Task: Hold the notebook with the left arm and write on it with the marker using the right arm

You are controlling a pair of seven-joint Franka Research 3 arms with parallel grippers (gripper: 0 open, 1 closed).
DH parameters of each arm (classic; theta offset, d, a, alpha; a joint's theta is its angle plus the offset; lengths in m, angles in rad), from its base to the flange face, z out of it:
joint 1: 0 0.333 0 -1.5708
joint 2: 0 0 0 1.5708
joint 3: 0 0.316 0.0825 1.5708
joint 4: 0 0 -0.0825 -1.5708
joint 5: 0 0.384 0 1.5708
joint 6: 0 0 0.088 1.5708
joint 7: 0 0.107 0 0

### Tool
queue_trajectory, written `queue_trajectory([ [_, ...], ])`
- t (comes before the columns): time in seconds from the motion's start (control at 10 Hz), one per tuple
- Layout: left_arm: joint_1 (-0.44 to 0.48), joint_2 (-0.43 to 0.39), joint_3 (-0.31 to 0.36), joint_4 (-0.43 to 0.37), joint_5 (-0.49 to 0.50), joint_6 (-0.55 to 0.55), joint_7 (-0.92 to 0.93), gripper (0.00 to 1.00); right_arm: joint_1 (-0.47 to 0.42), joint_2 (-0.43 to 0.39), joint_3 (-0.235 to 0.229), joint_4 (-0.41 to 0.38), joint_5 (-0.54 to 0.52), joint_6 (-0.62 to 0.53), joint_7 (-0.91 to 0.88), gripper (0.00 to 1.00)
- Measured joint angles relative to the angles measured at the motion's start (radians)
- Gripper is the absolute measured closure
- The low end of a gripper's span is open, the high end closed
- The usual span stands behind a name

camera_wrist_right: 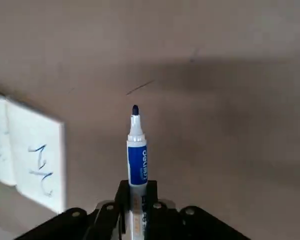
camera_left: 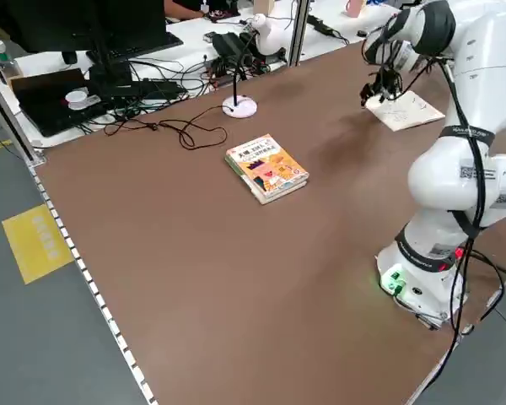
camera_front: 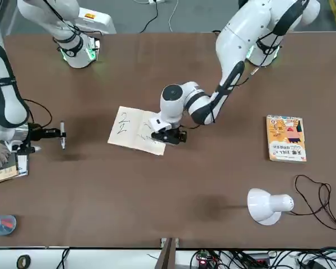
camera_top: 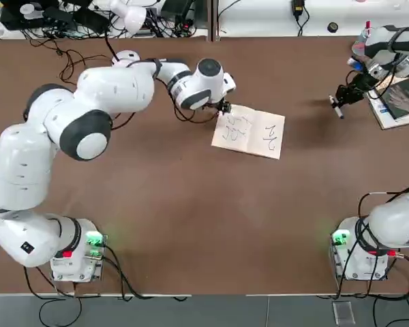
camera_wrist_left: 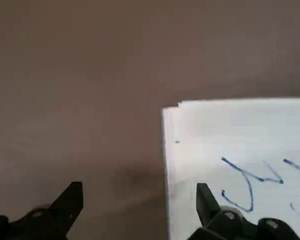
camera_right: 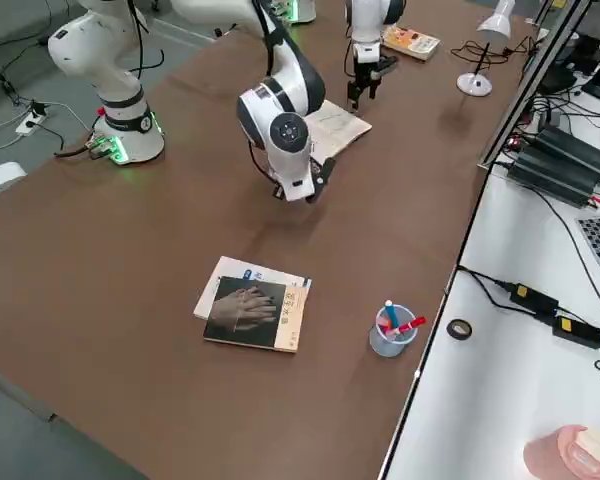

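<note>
The notebook (camera_top: 249, 133) lies open on the brown table with blue scribbles on both pages. My left gripper (camera_top: 223, 107) is at its far left corner, open. In the left wrist view one finger (camera_wrist_left: 206, 202) is over the page and the other finger (camera_wrist_left: 70, 201) is over bare table, so the notebook's edge (camera_wrist_left: 166, 150) runs between them. My right gripper (camera_top: 342, 97) is well off to the right of the notebook, above the table and shut on the marker (camera_wrist_right: 137, 150). The marker's blue tip is uncapped and points away from the gripper.
An orange-yellow book (camera_front: 286, 138) and a white desk lamp (camera_front: 266, 204) with its cable lie on the left arm's side. A dark-covered book (camera_right: 252, 312) over papers and a cup of pens (camera_right: 390, 330) sit beyond the right gripper near the table's edge.
</note>
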Motion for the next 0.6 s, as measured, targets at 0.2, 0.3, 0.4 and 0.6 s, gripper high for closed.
queue_trajectory([
  [0.2, 0.011, -0.069, -0.004, 0.018, -0.006, -0.105, 0.001, 0.00, 0.048, 0.006, -0.070, -0.006, -0.003, 0.061, -0.005, 0.83],
  [0.3, 0.014, -0.107, -0.005, 0.022, -0.028, -0.142, 0.000, 0.00, 0.063, 0.011, -0.093, -0.007, -0.003, 0.077, -0.006, 0.83],
  [0.4, 0.020, -0.145, -0.004, 0.024, -0.066, -0.169, 0.001, 0.00, 0.070, 0.017, -0.105, -0.008, -0.003, 0.088, -0.006, 0.83],
  [0.6, 0.044, -0.209, -0.004, 0.024, -0.107, -0.209, 0.016, 0.00, 0.076, 0.034, -0.112, -0.010, -0.003, 0.110, -0.007, 0.83],
])
